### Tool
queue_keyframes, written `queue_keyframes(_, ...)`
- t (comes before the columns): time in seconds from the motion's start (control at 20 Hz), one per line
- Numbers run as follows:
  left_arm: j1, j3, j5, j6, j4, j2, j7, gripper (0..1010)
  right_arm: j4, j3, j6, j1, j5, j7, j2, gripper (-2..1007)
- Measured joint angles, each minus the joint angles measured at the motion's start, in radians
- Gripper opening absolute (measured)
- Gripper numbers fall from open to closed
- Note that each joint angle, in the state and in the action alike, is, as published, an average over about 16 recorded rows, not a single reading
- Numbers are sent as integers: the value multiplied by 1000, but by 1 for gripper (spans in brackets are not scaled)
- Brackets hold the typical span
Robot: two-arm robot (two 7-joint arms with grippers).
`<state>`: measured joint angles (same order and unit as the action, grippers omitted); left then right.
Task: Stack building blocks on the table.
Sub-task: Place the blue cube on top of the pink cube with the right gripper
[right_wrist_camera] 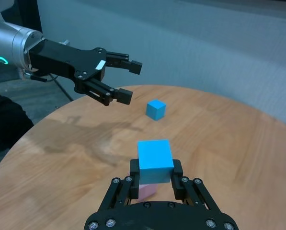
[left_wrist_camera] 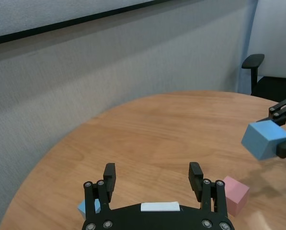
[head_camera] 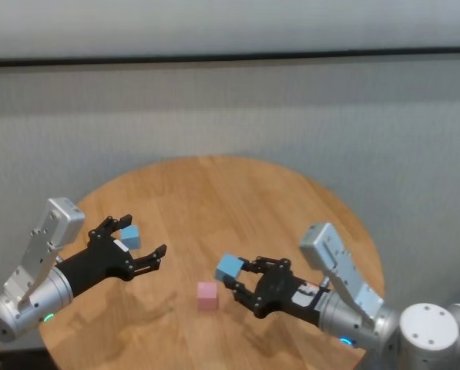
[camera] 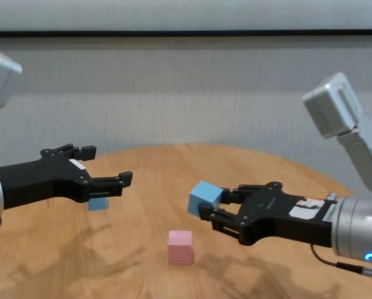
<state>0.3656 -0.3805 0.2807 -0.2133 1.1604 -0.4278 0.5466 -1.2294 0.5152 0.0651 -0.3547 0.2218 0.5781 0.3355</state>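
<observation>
On the round wooden table [head_camera: 237, 200], a pale pink block [head_camera: 207, 295] sits near the front middle. My right gripper [head_camera: 236, 276] is shut on a light blue block [head_camera: 229, 267], held in the air just above and to the right of the pink one. The right wrist view shows the held block [right_wrist_camera: 154, 160] with the pink block [right_wrist_camera: 147, 190] partly hidden below it. The second light blue block [head_camera: 129, 235] rests on the table at the left. My left gripper [head_camera: 143, 235] is open and empty, hovering in front of it. The chest view shows the held block [camera: 204, 197] higher than the pink block [camera: 180, 246].
A grey wall runs behind the table. A black office chair [left_wrist_camera: 252, 67] stands beyond the table's far edge in the left wrist view. Bare tabletop lies across the back half of the table.
</observation>
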Motion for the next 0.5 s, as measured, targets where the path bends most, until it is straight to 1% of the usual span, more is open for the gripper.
queue_keyframes(0.2, 0, 0, 0, 0, 0, 0, 0, 999, 18, 20, 1, -10, -7, -4, -12, 372)
queue_keyframes(0.5, 0, 0, 0, 0, 0, 0, 0, 999, 37, 38, 2, -18, -16, -8, -21, 372)
